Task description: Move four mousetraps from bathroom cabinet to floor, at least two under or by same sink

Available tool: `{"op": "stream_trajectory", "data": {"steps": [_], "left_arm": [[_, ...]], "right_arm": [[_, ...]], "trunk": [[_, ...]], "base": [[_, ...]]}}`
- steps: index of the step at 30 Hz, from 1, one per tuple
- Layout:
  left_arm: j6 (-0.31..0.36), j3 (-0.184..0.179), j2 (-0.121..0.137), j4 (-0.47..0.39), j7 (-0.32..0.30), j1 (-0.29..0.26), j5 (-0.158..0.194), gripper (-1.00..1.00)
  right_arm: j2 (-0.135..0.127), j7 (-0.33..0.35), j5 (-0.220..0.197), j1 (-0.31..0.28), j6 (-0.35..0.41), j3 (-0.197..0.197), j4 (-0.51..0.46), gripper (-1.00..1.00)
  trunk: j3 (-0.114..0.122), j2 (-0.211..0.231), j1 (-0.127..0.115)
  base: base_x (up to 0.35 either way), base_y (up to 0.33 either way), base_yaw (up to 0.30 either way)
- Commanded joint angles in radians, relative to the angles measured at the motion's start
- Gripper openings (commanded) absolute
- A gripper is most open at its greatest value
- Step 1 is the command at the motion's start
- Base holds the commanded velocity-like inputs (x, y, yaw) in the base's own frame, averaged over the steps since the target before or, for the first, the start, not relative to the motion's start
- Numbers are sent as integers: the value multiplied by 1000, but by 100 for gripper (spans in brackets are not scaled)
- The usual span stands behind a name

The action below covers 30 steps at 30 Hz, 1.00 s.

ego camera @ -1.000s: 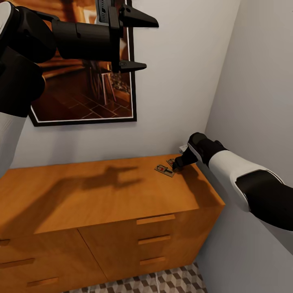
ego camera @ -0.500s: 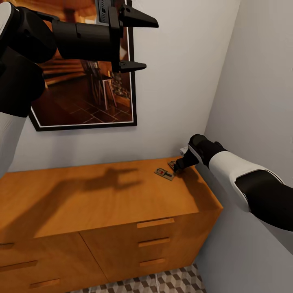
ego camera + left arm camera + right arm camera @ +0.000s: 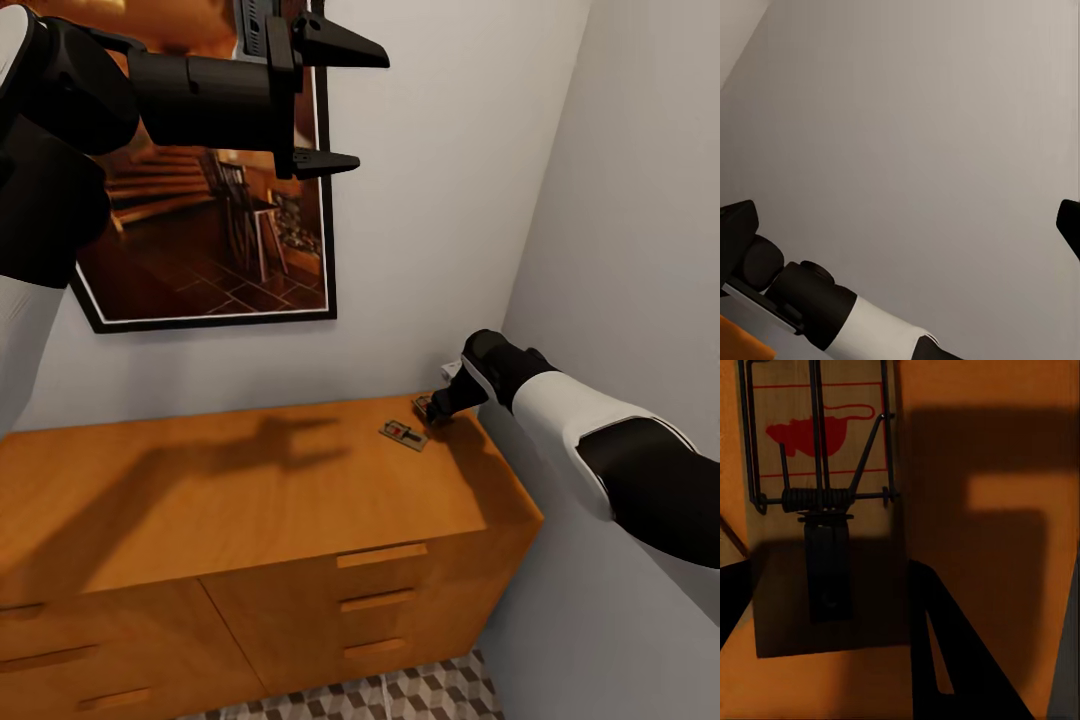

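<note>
Head view: right gripper down on cabinet top at four o'clock, fingers spread astride a mousetrap; left gripper raised at eleven, jaws apart.

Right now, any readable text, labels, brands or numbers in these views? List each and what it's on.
None readable.
The mousetrap on the cabinet carries a red rodent silhouette inside red lines, no letters.
The framed picture on the wall shows an interior scene, no lettering.

Black-and-white arms, pointed black jaws
</note>
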Motion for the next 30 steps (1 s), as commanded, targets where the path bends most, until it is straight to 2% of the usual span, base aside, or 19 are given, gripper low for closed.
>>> {"op": "stream_trajectory", "data": {"steps": [1,6,7,8,12,13,18,20,23,26,30], "left_arm": [[-1,-2,1,0,8,-1,11,100],[-1,-3,1,1,8,-1,11,100],[-1,-17,0,0,8,-1,11,100],[-2,-51,0,-2,8,-1,11,100],[-9,-73,-23,11,31,22,9,100],[-15,-78,-29,7,37,27,9,100],[-29,-106,-5,3,8,56,8,100],[-30,-118,-2,1,-3,67,7,100],[-30,-135,-1,-1,-20,84,6,100],[-29,-151,-1,-1,-24,101,6,100],[-29,-152,-1,-6,-24,124,5,100]], "right_arm": [[0,6,3,-1,3,3,-1,-100],[-2,6,3,0,3,2,-1,-100],[-1,6,3,0,3,1,-1,-100],[3,5,3,0,2,0,0,-100],[-20,31,-10,-11,-12,-15,-23,-100],[-14,38,-12,-8,-14,-8,-29,-100],[14,25,9,-5,-17,2,-48,-100],[23,15,11,-5,-14,3,-59,-100],[23,3,11,-4,-11,3,-72,-100],[17,23,12,-4,-8,3,-78,-100],[-1,49,18,-4,-1,8,-96,-100]], "trunk": [[2,7,-4],[18,42,-23],[21,49,-27],[21,49,-27],[21,49,-27],[21,49,-27],[21,49,-27],[21,49,-27],[21,49,-27],[21,49,-27],[21,49,-27]], "base": [[0,0,0],[0,0,0],[0,0,0],[0,0,0],[0,0,0],[0,0,0],[0,0,0],[0,0,0],[0,0,0],[0,0,0],[-119,0,0]]}}
